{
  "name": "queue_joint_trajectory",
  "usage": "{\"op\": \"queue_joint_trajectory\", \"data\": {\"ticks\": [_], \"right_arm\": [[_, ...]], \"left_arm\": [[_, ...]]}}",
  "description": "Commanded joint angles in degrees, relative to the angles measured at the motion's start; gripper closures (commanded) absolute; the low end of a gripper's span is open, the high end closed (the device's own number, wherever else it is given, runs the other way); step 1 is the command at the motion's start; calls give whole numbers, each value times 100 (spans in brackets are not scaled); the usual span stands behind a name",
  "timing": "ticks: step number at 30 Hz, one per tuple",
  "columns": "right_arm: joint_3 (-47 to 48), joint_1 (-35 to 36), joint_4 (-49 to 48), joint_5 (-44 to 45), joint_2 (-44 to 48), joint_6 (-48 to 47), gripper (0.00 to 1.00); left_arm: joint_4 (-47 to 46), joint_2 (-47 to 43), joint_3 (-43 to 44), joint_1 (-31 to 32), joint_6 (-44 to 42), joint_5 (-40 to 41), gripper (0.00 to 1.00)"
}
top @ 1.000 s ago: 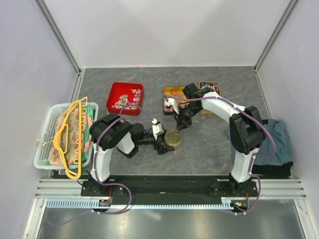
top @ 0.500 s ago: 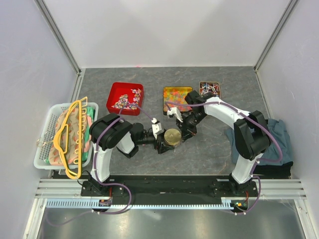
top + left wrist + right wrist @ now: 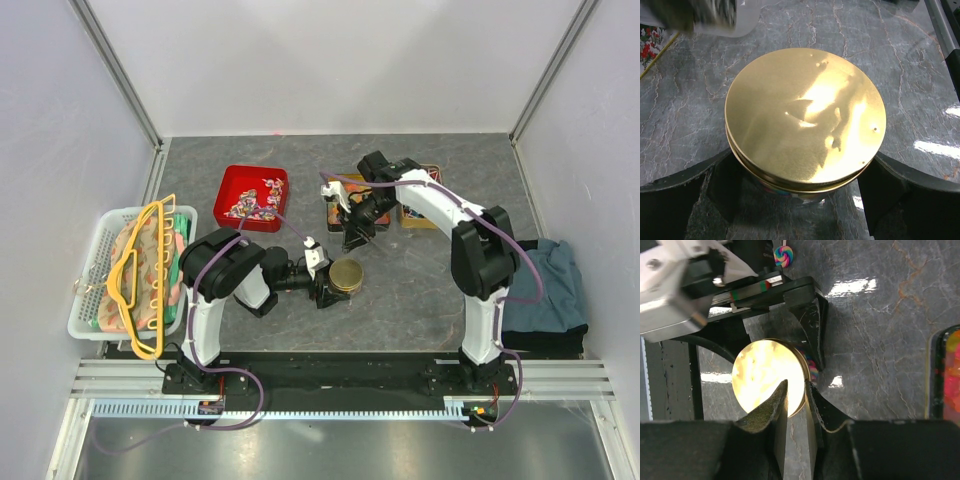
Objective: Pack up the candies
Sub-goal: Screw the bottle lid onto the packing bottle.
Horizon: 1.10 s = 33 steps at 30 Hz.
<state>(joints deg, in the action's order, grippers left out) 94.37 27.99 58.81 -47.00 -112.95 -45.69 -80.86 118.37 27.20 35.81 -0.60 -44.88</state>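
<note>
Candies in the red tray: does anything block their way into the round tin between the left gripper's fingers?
Yes. The gold lid sits on the round tin, covering its mouth, so the candies in the red tray cannot drop in.

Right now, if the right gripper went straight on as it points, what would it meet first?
Probably the gold lid of the tin; the right gripper aims at it, but depth is unclear.

We see a left arm [image 3: 215, 290] and a right arm [image 3: 480, 255] built alike: white link shells between bulky black joint housings, each trailing a thin purple cable [image 3: 262, 392]. Our right gripper [image 3: 796, 385] has dark tapered fingers [image 3: 771, 407]. Our left gripper [image 3: 800, 197] has a white body with one round screw and a green-and-red stripe.
</note>
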Motion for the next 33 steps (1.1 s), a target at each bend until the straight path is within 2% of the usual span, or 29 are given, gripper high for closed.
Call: {"op": "queue_joint_trajectory", "data": {"ticks": [1, 7, 24, 33], "right_arm": [[275, 49, 113, -476, -368, -62, 74], [-23, 49, 193, -573, -369, -265, 74], [-269, 110, 219, -547, -483, -414, 77], [152, 110, 245, -608, -438, -397, 73]], "left_arm": [[-1301, 152, -48, -31, 69, 305, 13], [-1160, 169, -31, -13, -221, 401, 13], [-1019, 152, 13, 5, -248, 481, 13], [-1002, 134, 22, 5, -221, 498, 14]]}}
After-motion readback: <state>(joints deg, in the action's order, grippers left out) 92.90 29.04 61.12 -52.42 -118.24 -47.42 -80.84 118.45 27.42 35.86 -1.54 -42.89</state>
